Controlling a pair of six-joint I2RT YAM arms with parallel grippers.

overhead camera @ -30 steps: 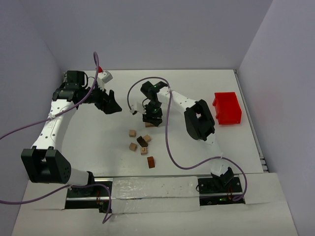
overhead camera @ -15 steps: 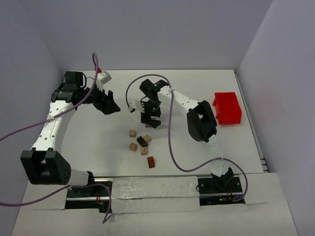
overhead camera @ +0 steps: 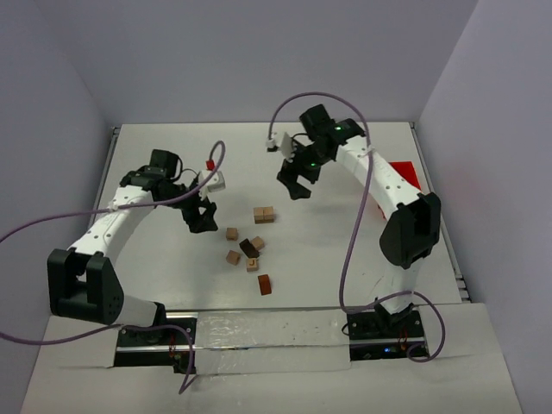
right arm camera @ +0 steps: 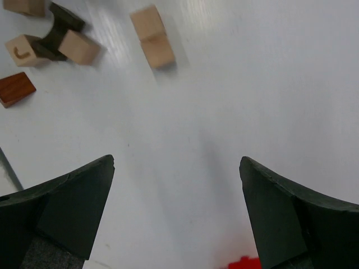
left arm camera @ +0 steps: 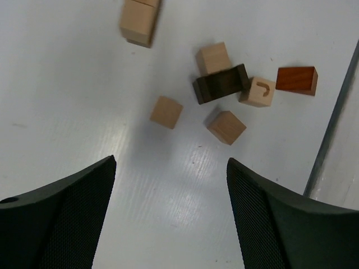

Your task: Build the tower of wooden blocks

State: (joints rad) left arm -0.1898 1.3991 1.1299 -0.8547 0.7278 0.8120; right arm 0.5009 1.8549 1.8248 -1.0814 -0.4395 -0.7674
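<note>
Your left jaws stand apart with nothing between them, hanging over bare bench (left arm camera: 140, 168) just short of the loose blocks. I'd judge that a good spot to drop onto the nearest tan cube (left arm camera: 166, 111). Your right jaws are spread wide too and empty, held up and off toward the far side well short of the red bin (overhead camera: 405, 175), which keeps that arm out of the left one's way.

Between the two arms, a pair of tan cubes (overhead camera: 264, 213) lies touching side by side on the bench — likely the tower's footing, with nothing on top yet.

Nearer you sits the rest of the supply:
- a dark brown piece (left arm camera: 220, 84) with a small tan cube (left arm camera: 213, 58) against it
- a marked cube (left arm camera: 258, 92)
- a reddish-brown block (left arm camera: 297, 80)
- two more loose cubes (left arm camera: 226, 126)

The tower is barely begun — the next pick looks like the left's.
</note>
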